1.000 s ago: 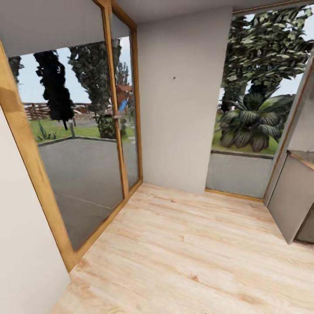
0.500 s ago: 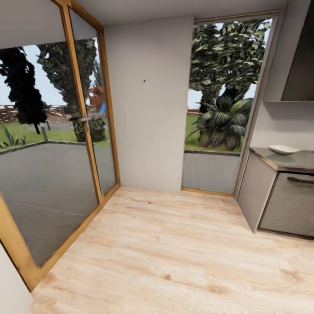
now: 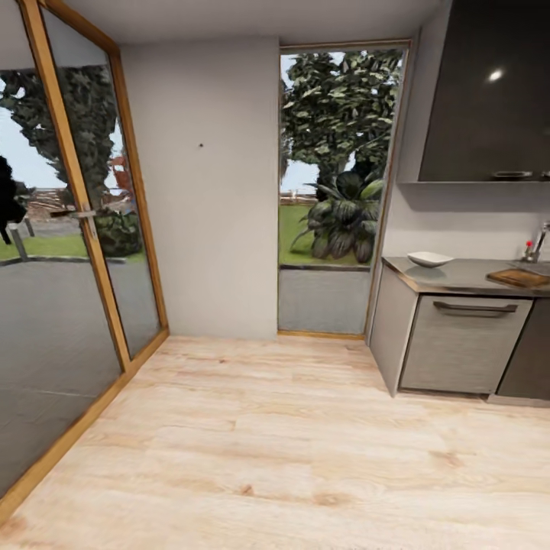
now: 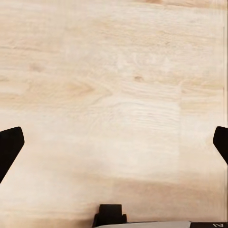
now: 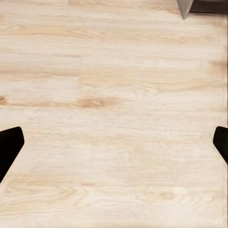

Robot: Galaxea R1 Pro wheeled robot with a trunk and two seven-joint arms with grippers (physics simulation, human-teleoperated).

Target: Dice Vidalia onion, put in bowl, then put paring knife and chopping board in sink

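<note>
At the far right of the head view the grey countertop point(image 3: 458, 276) runs over grey cabinets. On it rest the white bowl point(image 3: 429, 259) and, further right, the brown chopping board point(image 3: 521, 278). A chrome tap with a red knob point(image 3: 535, 246) marks the sink at the picture's right edge; its basin, the onion and the paring knife are out of view. My left gripper point(image 4: 114, 145) hangs open over bare wooden floor, fingertips point(image 4: 9, 147) wide apart. Equally open, my right gripper point(image 5: 114, 142) also faces the floor, with nothing between its fingers.
A light wooden floor point(image 3: 267, 443) stretches ahead. Wood-framed glass doors point(image 3: 69, 229) line the left side, and a white wall with a tall window point(image 3: 336, 191) closes the back. A dark wall cabinet point(image 3: 489, 92) hangs above the countertop. A cabinet corner point(image 5: 186, 6) shows in the right wrist view.
The whole head view has swung to the right: the glass doors slid left, and the countertop with the bowl, then the chopping board and tap, came into view.
</note>
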